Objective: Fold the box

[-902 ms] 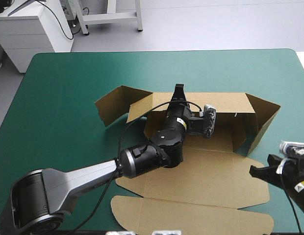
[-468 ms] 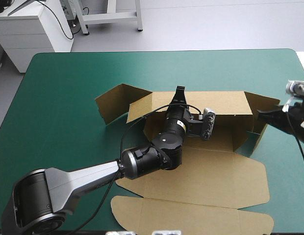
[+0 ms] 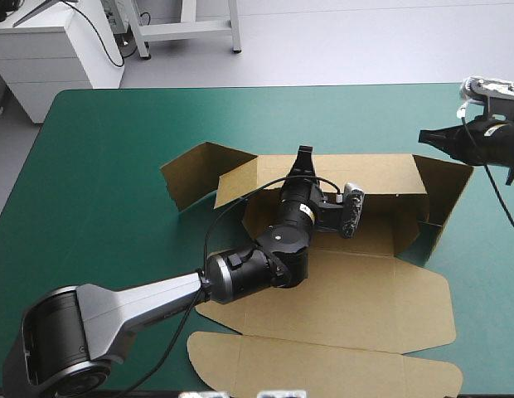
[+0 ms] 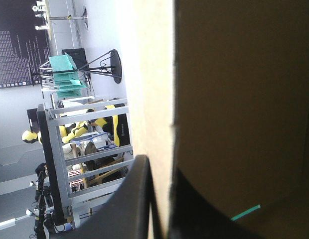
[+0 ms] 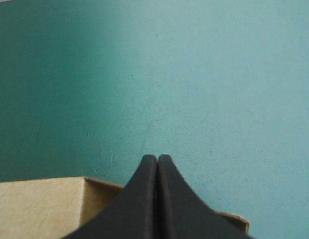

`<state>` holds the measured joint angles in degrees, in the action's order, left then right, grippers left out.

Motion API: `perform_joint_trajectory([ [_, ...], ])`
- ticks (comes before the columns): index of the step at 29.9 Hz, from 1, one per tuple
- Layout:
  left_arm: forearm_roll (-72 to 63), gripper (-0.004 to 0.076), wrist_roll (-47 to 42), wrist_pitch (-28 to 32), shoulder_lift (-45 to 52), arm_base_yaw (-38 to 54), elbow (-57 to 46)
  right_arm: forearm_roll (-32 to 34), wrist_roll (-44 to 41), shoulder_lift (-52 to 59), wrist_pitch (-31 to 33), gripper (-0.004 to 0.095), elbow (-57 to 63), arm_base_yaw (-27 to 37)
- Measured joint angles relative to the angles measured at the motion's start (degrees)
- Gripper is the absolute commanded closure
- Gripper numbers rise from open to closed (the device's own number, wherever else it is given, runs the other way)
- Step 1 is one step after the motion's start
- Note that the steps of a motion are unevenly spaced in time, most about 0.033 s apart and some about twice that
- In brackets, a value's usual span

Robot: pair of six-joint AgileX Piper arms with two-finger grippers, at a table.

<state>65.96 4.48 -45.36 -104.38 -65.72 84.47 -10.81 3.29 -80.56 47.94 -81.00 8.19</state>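
Although the teal-green tabletop (image 3: 99, 166) carries the brown box (image 3: 365, 307) from its middle toward the near edge, the folding looks to me only begun. One long wall at the far side stands upright, with the left flap (image 3: 191, 178) and the right flap (image 3: 446, 203) angled out at its ends. The wide base and the front panels lie flat, so the other walls are not yet raised or tucked. The left pincer (image 3: 303, 157) grips the top edge of the upright wall, with the board between its black fingers. The right pincer (image 3: 427, 137) is closed and empty, just beyond the box's far right corner.
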Motion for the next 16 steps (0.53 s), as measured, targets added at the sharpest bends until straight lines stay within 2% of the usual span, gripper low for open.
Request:
perform_joint_trajectory([
  [7,0.0,0.0732,0.0,0.0,-0.1,0.0,0.0,0.8,0.1,-6.2,3.7,0.0928,-2.7,0.0],
  [16,0.0,0.0732,0.0,0.0,-0.1,0.0,0.0,-0.4,4.3,-6.3,10.3,0.0928,-2.7,0.0],
])
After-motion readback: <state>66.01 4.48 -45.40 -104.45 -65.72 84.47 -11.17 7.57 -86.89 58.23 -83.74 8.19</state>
